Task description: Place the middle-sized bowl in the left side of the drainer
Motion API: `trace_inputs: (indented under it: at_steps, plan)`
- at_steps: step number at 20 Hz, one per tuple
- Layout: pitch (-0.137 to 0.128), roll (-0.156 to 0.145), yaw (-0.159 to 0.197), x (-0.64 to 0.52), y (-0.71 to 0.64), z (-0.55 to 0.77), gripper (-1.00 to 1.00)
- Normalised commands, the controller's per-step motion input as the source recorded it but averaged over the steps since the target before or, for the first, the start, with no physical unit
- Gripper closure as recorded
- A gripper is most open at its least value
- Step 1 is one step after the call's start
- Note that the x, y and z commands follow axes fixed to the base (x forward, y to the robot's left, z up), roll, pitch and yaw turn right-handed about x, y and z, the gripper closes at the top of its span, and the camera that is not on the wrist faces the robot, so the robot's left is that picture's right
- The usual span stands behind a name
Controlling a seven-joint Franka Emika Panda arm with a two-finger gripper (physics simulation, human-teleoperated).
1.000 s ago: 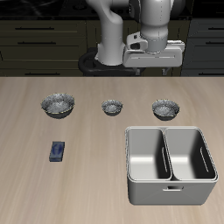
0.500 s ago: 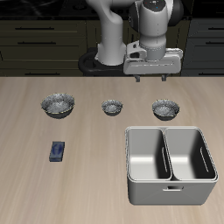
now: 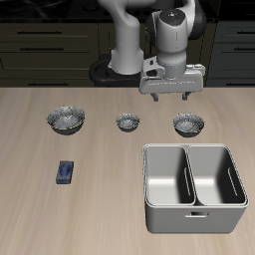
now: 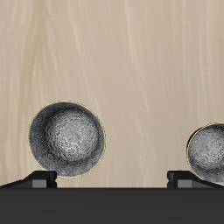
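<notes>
The middle-sized bowl (image 3: 187,124) is sitting upright and empty on the wooden table, the end one of three alike grey bowls in a row, just behind the drainer (image 3: 194,187) and not touching it. In the wrist view this round, shiny grey metal bowl (image 4: 67,139) is showing its mottled inside and thin bright rim. The drainer, a large light-grey rectangular metal tub with rounded corners, is standing near the table's front edge, with a centre wall dividing it into two equal deep compartments, both holding nothing.
</notes>
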Motion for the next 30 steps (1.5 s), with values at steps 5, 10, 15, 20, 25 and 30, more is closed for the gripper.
trace_inputs:
  at_steps: [5,10,15,20,25,30]
  plan:
    - [-0.016,0.011,-0.009,-0.06,0.02,-0.09,-1.00]
    - [0.004,0.005,0.008,0.01,0.02,-0.22,-1.00]
    - [0.014,0.011,-0.003,0.03,0.01,-0.22,-1.00]
    - [0.016,-0.001,0.011,0.03,0.00,-0.26,-1.00]
    - [0.025,0.016,-0.002,-0.02,0.01,-0.19,-1.00]
    - [0.032,0.010,0.007,0.00,-0.01,-0.22,-1.00]
